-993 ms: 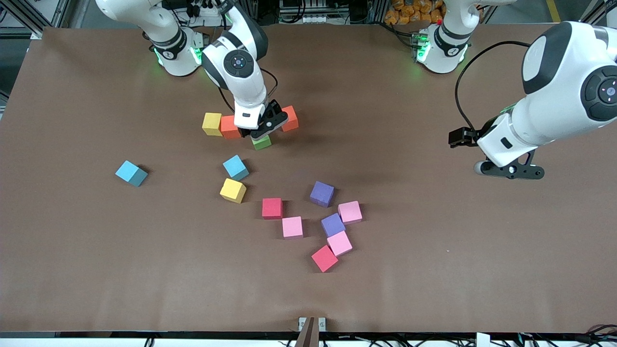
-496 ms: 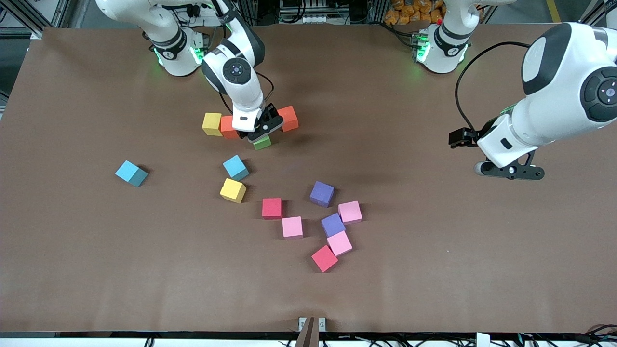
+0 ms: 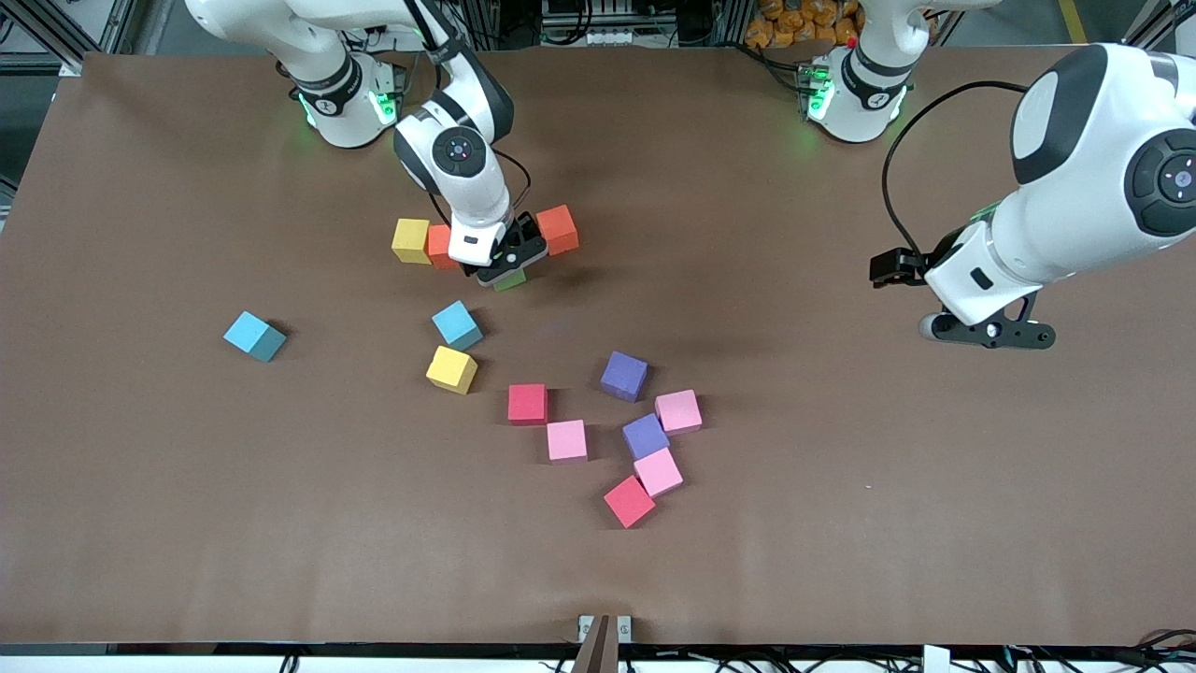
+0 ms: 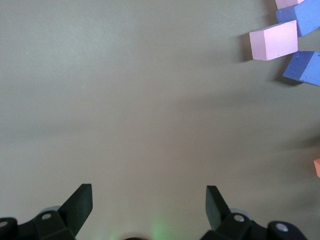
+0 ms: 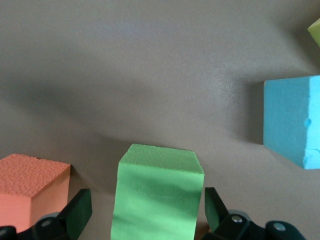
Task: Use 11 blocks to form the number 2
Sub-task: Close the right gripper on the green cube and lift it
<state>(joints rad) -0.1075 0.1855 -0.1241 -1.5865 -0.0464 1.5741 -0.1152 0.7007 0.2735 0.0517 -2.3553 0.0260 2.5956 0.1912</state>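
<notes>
Green foam-like block sits on the bench at three o'clock of the orange block in the right wrist view, between the right hand's wide fingers; light, grippy, best pinched on flat sides. Left hand waits, wide, empty.

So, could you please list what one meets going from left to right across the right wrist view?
Matte orange cube → matte green cube, standing between the open fingers of the right claw → matte light blue cube.
</notes>
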